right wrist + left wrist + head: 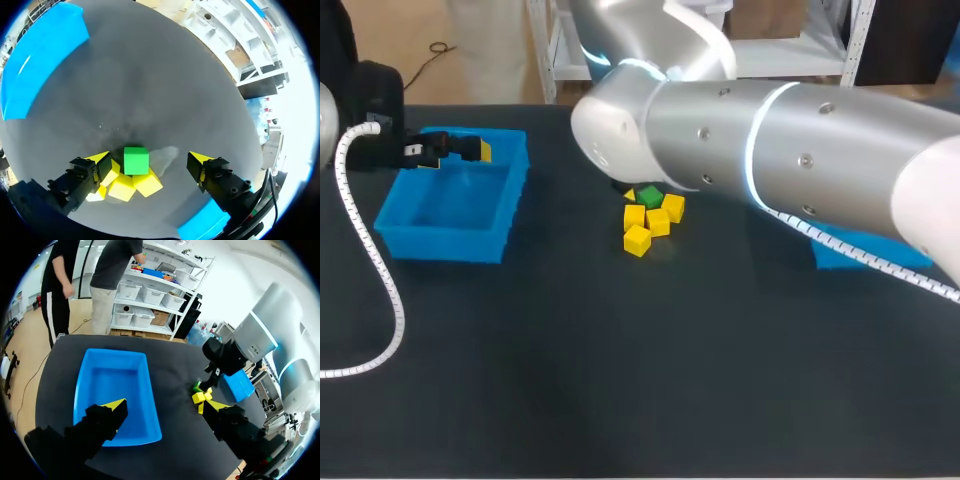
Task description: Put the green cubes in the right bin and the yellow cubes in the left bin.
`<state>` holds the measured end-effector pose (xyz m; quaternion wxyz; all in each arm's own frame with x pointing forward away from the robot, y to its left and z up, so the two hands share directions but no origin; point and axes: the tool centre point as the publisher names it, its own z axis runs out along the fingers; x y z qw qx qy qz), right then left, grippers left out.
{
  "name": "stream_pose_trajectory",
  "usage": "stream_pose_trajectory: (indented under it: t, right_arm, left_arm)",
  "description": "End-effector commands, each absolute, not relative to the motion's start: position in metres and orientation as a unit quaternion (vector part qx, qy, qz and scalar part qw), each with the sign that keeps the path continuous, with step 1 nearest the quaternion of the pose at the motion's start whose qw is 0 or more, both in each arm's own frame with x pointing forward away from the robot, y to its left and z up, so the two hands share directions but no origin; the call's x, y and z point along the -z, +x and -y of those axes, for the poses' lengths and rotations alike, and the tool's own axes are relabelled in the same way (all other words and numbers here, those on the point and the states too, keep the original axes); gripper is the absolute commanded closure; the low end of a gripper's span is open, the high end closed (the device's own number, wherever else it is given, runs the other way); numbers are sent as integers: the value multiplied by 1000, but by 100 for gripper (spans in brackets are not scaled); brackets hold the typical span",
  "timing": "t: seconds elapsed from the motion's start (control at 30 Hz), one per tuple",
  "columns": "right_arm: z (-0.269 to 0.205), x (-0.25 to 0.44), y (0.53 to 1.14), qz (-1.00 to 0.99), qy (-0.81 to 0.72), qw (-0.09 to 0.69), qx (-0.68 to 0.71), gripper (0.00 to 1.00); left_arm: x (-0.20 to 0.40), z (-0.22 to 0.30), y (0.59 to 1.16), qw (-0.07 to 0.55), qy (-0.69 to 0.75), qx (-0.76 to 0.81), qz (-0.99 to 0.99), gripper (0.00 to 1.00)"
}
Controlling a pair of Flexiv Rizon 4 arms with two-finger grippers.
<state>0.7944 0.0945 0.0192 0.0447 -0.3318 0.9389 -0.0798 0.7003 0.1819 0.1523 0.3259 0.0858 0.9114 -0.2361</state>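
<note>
Right arm: the right gripper [150, 161] hangs over the cube cluster near the middle of the black table [620, 380], fingers spread and gripping nothing. The small green foam-like cube [136, 160] sits between them, nearer one finger than the other and touched by neither. The yellow cubes [125, 187] crowd against it on the gripper's side. Judgement: the step is picking up the green cube. Centre the fingers over it first, then lower straight and close on its two free side faces, so a fingertip does not land on a yellow neighbour. A cube has no long axis. Its faces look roughly square to the line between the fingers, so little wrist turn seems needed. It then goes to the blue plastic right bin [865, 258]. Left arm: the left gripper [166, 406] hovers over the blue plastic left bin [150, 390], fingers apart and empty.
</note>
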Motion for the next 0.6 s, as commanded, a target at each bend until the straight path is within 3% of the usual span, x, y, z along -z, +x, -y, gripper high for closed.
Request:
stream_pose_trajectory:
  t: [0.03, 0.6]
  right_arm:
    - [-94, -14, 796, -939, -332, 43, 77, 0]
    - [-92, 3, 801, -940, -330, 30, 74, 0]
  left_arm:
    - [-152, -182, 701, 327, 86, 237, -911, 0]
    - [-152, -182, 701, 327, 86, 237, -911, 0]
